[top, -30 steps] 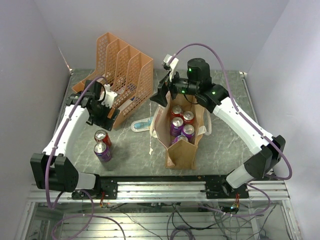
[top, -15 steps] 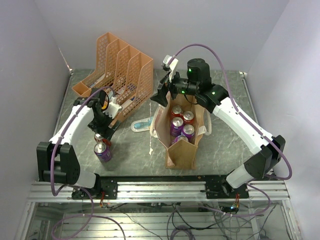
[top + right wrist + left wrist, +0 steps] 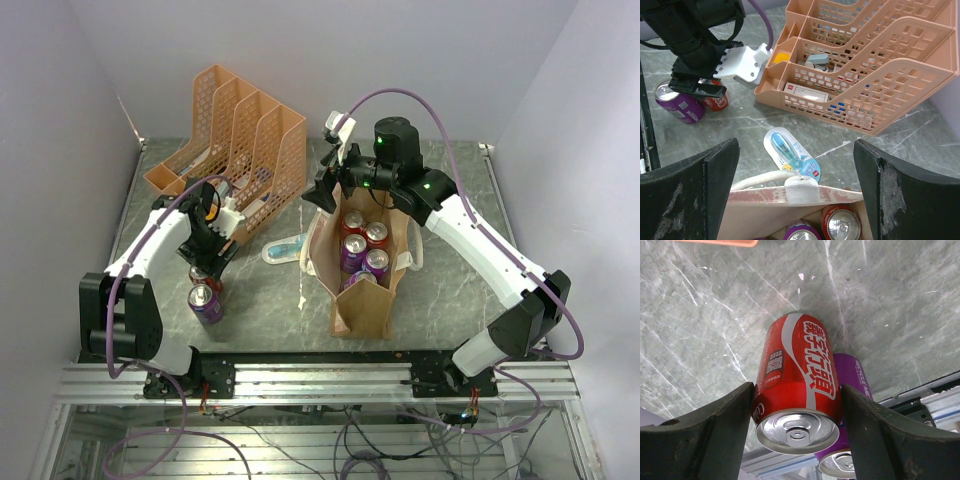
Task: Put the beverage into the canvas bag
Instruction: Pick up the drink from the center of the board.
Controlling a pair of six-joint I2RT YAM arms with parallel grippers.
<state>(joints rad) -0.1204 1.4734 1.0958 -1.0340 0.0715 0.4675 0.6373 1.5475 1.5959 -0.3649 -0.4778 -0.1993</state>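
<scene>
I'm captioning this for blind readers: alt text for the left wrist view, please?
The left hand has its two dark fingers either side of an upright red aluminium cola can on a grey marbled table. A purple drink can stands beside it, partly hidden.

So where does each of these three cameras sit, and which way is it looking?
Top external: high behind the arm bases, looking down at the table; both arms show, left gripper low, right gripper over the canvas bag.
Left wrist: on the left arm, looking down between its own fingers at a red cola can.
Right wrist: above the bag, facing the orange mesh file organiser; own fingers at both sides.
Shared: both wrist views show the purple can.
</scene>
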